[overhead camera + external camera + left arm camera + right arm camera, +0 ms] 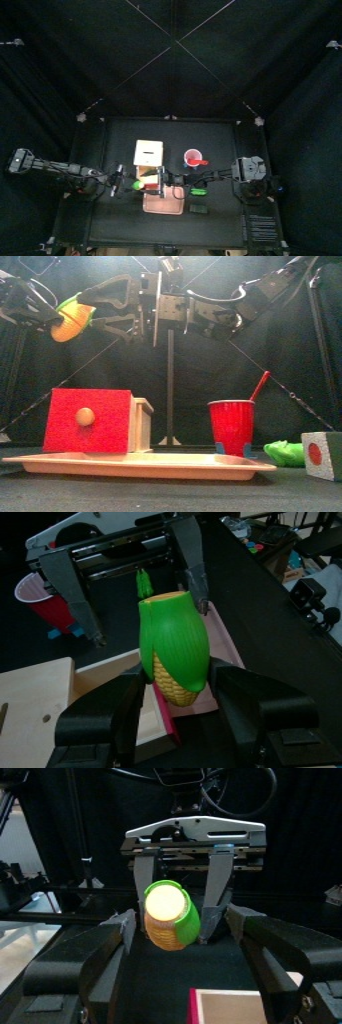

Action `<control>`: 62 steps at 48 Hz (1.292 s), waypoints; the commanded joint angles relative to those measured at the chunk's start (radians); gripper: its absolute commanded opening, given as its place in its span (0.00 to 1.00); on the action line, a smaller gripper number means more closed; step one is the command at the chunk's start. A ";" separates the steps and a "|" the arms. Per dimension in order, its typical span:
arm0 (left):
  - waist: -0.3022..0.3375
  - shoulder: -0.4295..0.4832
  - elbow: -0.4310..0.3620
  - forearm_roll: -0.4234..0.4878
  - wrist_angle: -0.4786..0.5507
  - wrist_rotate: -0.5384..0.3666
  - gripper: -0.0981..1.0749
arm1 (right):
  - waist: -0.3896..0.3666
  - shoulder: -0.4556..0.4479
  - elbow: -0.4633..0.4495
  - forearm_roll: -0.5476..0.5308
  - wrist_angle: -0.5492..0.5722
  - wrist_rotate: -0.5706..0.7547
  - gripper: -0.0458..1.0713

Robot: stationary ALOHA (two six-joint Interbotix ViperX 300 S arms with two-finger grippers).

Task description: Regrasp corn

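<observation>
The corn [174,647], a yellow cob in lime-green husk, is held in the air by my left gripper [181,682], with its jaws around the narrower end. In the front view the corn [70,318] hangs high at the left, above the tray. My right gripper [183,918] is open and faces the corn [170,915] end-on. Its jaws stand on either side of the cob's flat yellow end without closing on it. From the left wrist view the right gripper [140,597] shows behind the corn. From above, the corn [138,184] lies between both grippers.
A pink tray [134,463] lies in front of an upright box with a red face [91,421]. A red cup [231,426] with a straw stands beside it. A green toy [283,451] and a grey block with a red dot [321,453] sit at the right.
</observation>
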State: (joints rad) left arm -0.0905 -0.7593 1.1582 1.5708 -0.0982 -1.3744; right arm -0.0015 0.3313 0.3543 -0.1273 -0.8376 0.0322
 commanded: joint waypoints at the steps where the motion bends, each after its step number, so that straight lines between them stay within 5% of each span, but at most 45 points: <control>1: -0.002 0.002 -0.034 -0.002 -0.002 0.002 0.78 | -0.002 -0.018 -0.028 -0.011 -0.008 -0.002 0.95; 25: 0.003 0.002 -0.034 -0.002 -0.002 0.002 0.78 | -0.003 -0.006 -0.037 -0.011 -0.003 0.000 0.93; 42: 0.006 0.002 -0.034 -0.009 -0.002 0.002 0.78 | -0.003 -0.002 -0.052 -0.011 -0.002 0.000 0.78; 62: 0.012 0.002 -0.035 -0.018 0.005 0.002 0.78 | -0.003 0.003 -0.055 -0.012 -0.002 -0.002 0.74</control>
State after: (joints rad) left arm -0.0828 -0.7593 1.1566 1.5616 -0.0966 -1.3744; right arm -0.0015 0.3559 0.3221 -0.1411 -0.8360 0.0307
